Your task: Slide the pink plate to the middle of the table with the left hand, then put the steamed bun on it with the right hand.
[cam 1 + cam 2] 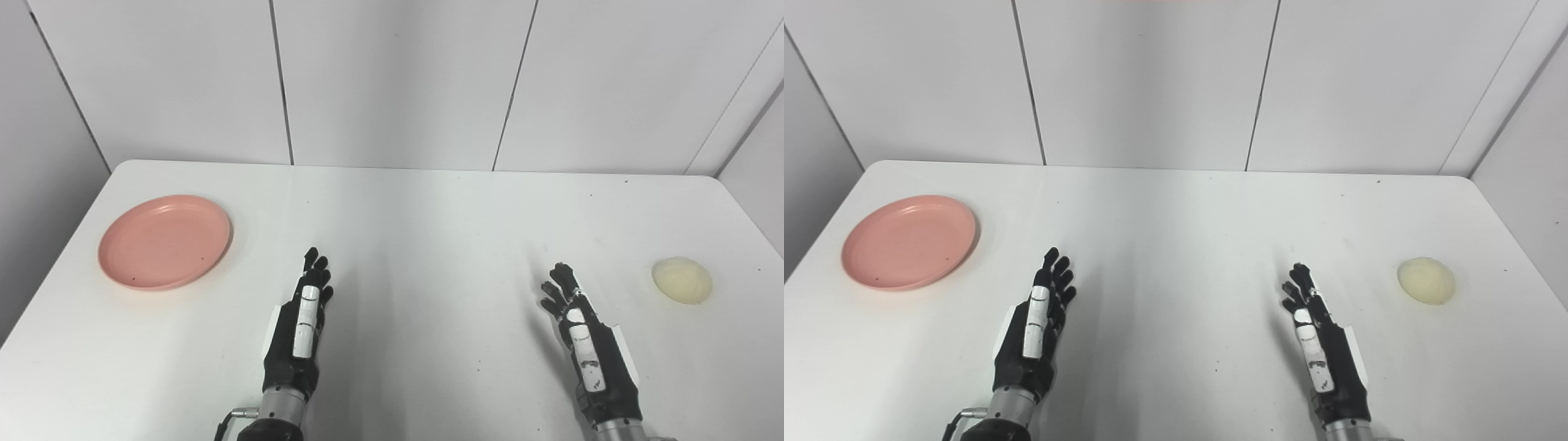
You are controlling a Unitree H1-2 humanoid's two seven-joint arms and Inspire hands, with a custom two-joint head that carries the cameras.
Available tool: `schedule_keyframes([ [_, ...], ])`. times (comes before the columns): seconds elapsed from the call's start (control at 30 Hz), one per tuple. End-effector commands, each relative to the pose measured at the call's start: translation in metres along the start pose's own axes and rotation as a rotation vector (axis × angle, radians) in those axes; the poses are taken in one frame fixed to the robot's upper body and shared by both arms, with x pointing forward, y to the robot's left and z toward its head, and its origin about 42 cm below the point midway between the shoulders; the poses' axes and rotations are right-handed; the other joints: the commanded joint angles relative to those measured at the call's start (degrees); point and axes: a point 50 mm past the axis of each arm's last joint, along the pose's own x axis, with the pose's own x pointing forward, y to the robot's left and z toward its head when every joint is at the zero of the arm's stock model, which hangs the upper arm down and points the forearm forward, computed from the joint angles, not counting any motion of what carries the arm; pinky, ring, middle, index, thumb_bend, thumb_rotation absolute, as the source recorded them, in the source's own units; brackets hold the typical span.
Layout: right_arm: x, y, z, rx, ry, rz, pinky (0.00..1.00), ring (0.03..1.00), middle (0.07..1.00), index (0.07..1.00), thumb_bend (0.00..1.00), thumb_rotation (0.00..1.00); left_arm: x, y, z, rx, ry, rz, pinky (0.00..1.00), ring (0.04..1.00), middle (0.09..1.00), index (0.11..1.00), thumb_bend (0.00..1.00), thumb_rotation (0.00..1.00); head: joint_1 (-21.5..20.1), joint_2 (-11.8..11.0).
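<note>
The pink plate [164, 241] lies empty at the left side of the white table [416, 208]. A pale, round steamed bun [682, 280] rests on the table at the far right. My left hand [300, 331] hovers near the front, right of the plate and well apart from it, open with fingers stretched forward. My right hand [585, 337] is at the front right, left of the bun with a clear gap, open too and holding nothing.
White wall panels [392, 79] rise right behind the table's far edge. The table's left and right edges run close to the plate and the bun. A cable [236, 415] shows at the left wrist.
</note>
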Motion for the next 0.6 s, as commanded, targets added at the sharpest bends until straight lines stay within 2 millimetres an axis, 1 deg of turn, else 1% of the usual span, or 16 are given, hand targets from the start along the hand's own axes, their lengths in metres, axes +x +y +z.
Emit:
schedule_keyframes([
  [0.0, -0.0029, 0.0123, -0.0062, 0.053, -0.019, 0.002, 0.92, 0.934, 0.962, 0.952, 0.8, 0.97, 0.0007, -0.0011, 0.0103, -0.005, -0.064, -0.017, 1.0, 1.0, 1.0, 1.0, 0.7, 0.97, -0.16, 0.02],
  [0.17, 0.0002, 0.0162, -0.0068, 0.065, -0.006, 0.009, 0.93, 0.938, 0.961, 0.949, 0.82, 0.97, -0.0003, -0.0006, 0.0111, 0.0, -0.071, -0.02, 1.0, 1.0, 1.0, 1.0, 0.71, 0.97, -0.61, 0.27],
  [0.27, 0.0023, 0.0176, -0.007, 0.071, 0.0, 0.019, 0.95, 0.946, 0.968, 0.954, 0.81, 0.97, -0.0003, -0.0002, 0.0108, -0.002, -0.068, -0.019, 1.0, 1.0, 1.0, 1.0, 0.71, 0.97, -0.66, 0.41],
  [0.57, 0.0066, 0.0215, -0.0072, 0.078, -0.005, 0.056, 0.96, 0.953, 0.971, 0.956, 0.81, 0.98, 0.0015, 0.0015, 0.0108, 0.001, -0.067, -0.023, 1.0, 1.0, 1.0, 1.0, 0.7, 0.98, -0.82, 0.4],
])
